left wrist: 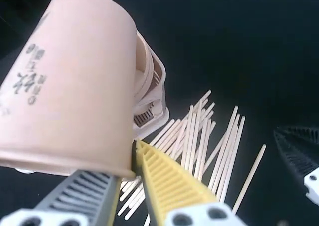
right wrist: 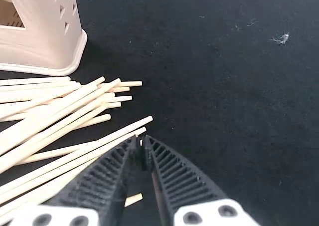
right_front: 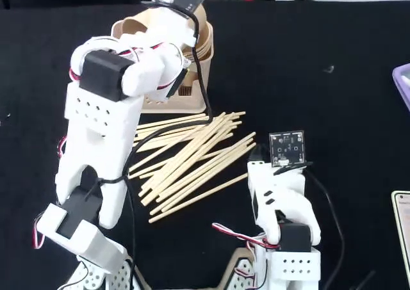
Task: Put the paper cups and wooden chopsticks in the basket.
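Black table (right_front: 333,111), two arms at work, job judged abt. half done on the cup side & not yet begun on the stick side.

The beige basket (right_front: 166,104) stands at the far side of the table. Nested cups (right_front: 204,37) already sit in it, rims stacked one in another; exact no. can't be told.

Just in front of the basket the wooden chopsticks (right_front: 192,159) lie fanned out in a loose pile on the cloth, all outside it. None shows inside the basket. That is the bulk of what's left.

One paper cup (left wrist: 70,81) hangs tilted in the air, directly over the basket and the cups in it. It looks close to being dropped onto the stack, so the cup part seems nearly through.

The left gripper (left wrist: 128,161) has that cup by the rim, w/ the yellow finger outside the wall, the grey one opposite & the jaws closed down on the paper.

The right gripper (right wrist: 139,148) sits low over the right-hand ends of the chopsticks, fingers drawn together w/ tips all but touching. A stick runs under it, but whether any stick is pinched can't be told.

Judgement: release the cup first, then many trips, or bundles, for the sticks. Thin round sticks on cloth prob. hard to pinch.
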You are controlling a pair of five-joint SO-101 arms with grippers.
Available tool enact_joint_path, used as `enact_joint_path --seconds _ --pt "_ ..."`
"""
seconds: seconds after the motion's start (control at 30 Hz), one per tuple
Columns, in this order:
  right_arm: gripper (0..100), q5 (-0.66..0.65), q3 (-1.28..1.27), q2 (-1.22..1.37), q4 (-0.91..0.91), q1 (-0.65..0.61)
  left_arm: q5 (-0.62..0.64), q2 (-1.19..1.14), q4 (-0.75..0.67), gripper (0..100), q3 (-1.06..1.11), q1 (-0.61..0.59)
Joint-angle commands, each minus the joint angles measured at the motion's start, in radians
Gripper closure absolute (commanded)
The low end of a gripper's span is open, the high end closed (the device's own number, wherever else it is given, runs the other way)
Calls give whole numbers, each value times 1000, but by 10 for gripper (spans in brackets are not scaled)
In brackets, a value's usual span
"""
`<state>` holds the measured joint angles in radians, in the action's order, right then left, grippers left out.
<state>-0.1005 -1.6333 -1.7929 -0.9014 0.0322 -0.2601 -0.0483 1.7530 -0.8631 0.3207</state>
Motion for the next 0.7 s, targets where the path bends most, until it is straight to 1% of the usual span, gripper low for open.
enact_joint_path --seconds 0.0,0.2,0.4,0.47,0.53,0.67 --pt "983 -11 5 -16 23 -6 -37 5 6 971 12 1" --pt "984 -11 5 -16 23 -3 -86 3 3 967 59 1" --pt "984 -11 5 -16 21 -6 -78 3 -11 965 53 -33" --pt "984 -11 5 -16 21 -6 -77 3 -31 932 58 -64" --pt "984 -11 5 -16 20 -8 -77 3 -34 875 54 -85" --pt "984 -11 5 -16 20 -8 -77 3 -48 795 48 -94"
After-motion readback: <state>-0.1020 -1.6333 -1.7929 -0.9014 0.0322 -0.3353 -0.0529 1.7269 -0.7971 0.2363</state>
